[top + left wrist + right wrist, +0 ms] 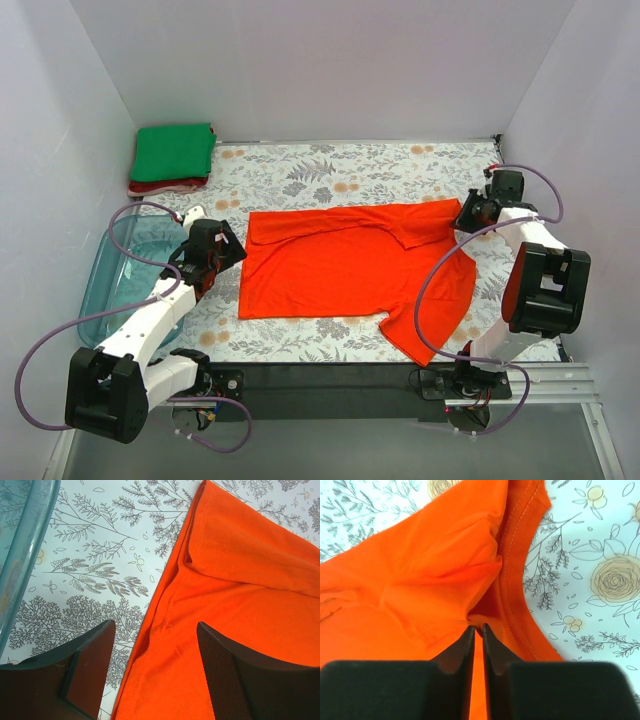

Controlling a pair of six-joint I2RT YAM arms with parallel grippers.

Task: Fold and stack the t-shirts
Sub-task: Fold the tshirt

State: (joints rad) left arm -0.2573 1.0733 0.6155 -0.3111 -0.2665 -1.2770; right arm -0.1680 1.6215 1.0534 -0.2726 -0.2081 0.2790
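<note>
While right claw [478, 627] pinches orange-red t-shirt [340, 270], blue tub [100, 290], green t-shirt [172, 152] left

Overhead view: bright, even, diffuse light from above, bounced by white walls [320, 60]. Shadows soft and faint. Orange-red t-shirt [340, 265] heavily saturated, folds hard to read. Faint sheen on blue tub [108, 288]. Slight wide-angle bend at frame edges.

Left wrist view: stitching and floral table cover [90, 570] sharp. Left gripper fingers [90, 667] dark, slightly soft.

Right wrist view: right gripper fingers [456, 654] blurred black, surface detail lost. Deep shadow in shirt fold just above them. Print at right crisp.
</note>
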